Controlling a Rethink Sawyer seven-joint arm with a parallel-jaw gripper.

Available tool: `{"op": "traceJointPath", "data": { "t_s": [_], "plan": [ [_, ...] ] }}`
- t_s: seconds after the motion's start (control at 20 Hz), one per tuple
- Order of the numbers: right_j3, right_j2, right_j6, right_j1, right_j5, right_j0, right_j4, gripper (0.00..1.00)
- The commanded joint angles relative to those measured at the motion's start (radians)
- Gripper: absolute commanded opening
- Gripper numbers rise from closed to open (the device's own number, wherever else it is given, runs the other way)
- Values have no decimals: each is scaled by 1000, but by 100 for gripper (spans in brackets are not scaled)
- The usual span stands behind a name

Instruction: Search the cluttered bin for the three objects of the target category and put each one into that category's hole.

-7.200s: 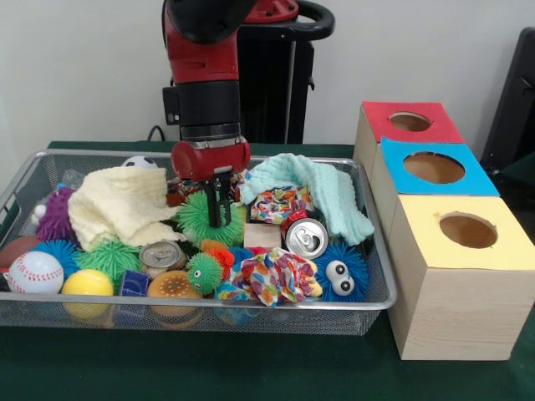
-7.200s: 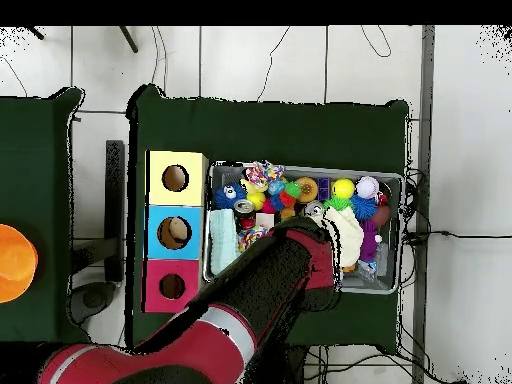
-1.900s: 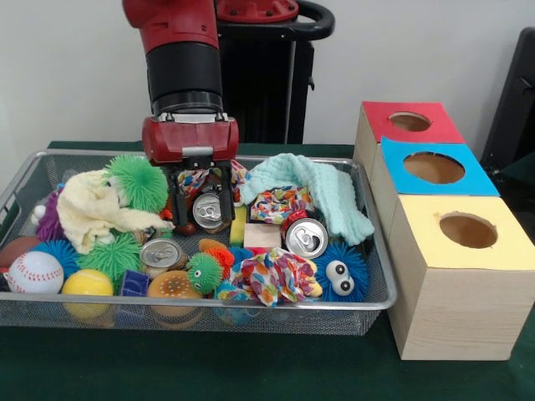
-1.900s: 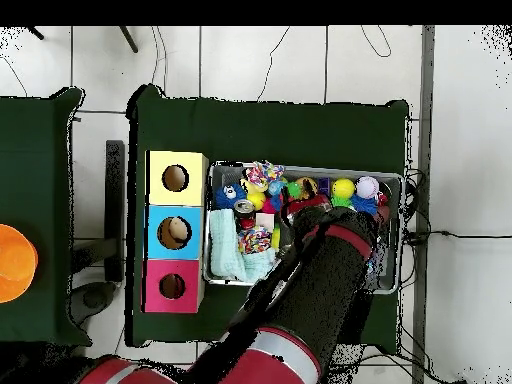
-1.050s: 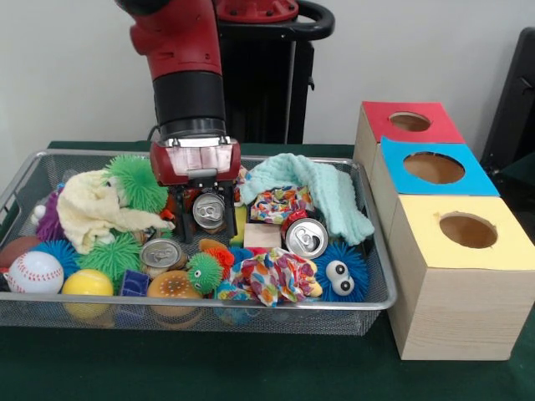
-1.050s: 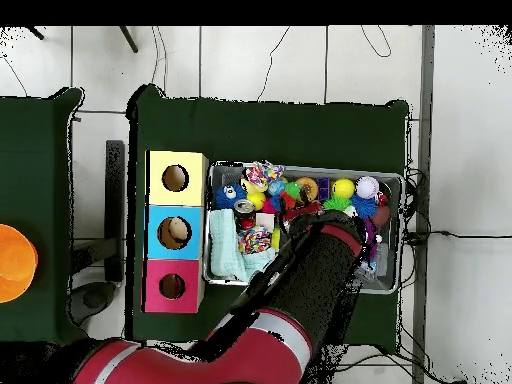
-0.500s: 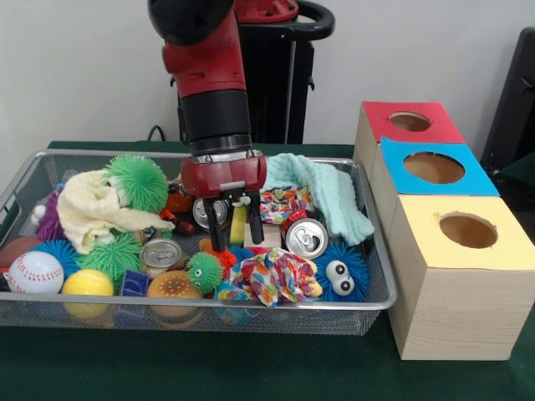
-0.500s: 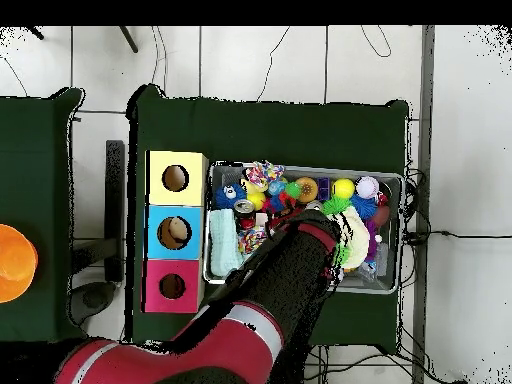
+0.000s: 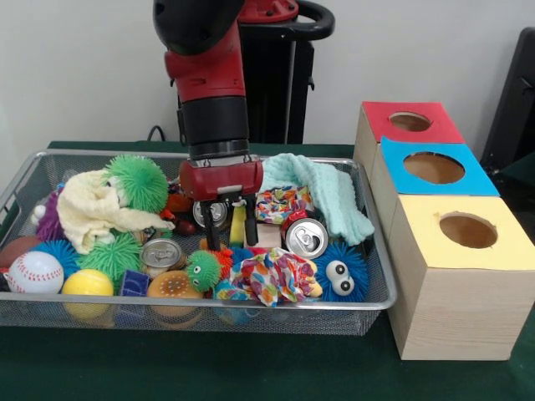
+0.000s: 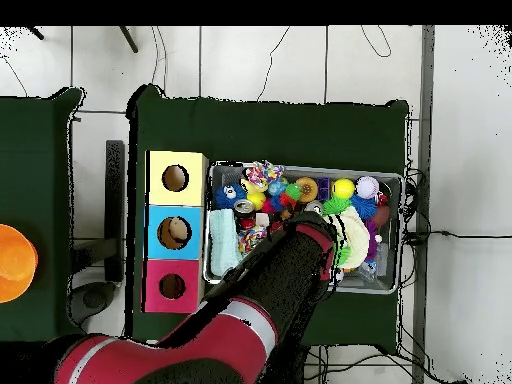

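Right now the robot's hand [image 9: 228, 241] hangs low in the middle of the wire bin [image 9: 372, 251], with its two black fingers [image 9: 211, 230] spread apart and holding nothing. It points down at a slant, likely so it can slide between the packed toys. One finger stands in front of a silver can [image 9: 211, 213] that lies on its side behind it, and a yellow block [image 9: 238, 224] shows in the gap. I cannot tell if the hand touches either one.

Two more cans sit close by: one [image 9: 306, 237] just right of the hand, tipped up against the toys, and one [image 9: 160, 253] to the lower left, standing upright. These three look like the things to find, and all are in the bin.

At the right of the frame stand three wooden boxes on the green surface [image 9: 251, 368], with a red hole top [image 9: 410, 121], a blue one [image 9: 433, 167] and a yellow one [image 9: 466, 230]. From above, the arm hides the hand.
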Motion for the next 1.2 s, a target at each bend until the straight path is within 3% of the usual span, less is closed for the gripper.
{"op": "traceJointPath", "data": {
  "t_s": [0.05, 0.25, 0.4, 0.65, 0.8, 1.0, 1.2],
  "plan": [
    [-23, 50, -180, 43, 108, -19, 22, 100],
    [-31, 3, -39, 30, 122, -3, -84, 100],
    [-42, -8, -34, 29, 118, -12, -103, 100],
    [-39, 36, -170, 37, 117, -56, 5, 100],
    [-36, 42, -200, 33, 105, -65, 26, 100],
    [-20, 81, -243, 8, 18, -101, 75, 100],
    [-15, 99, -228, 5, -26, -108, 82, 100]
  ]
}}
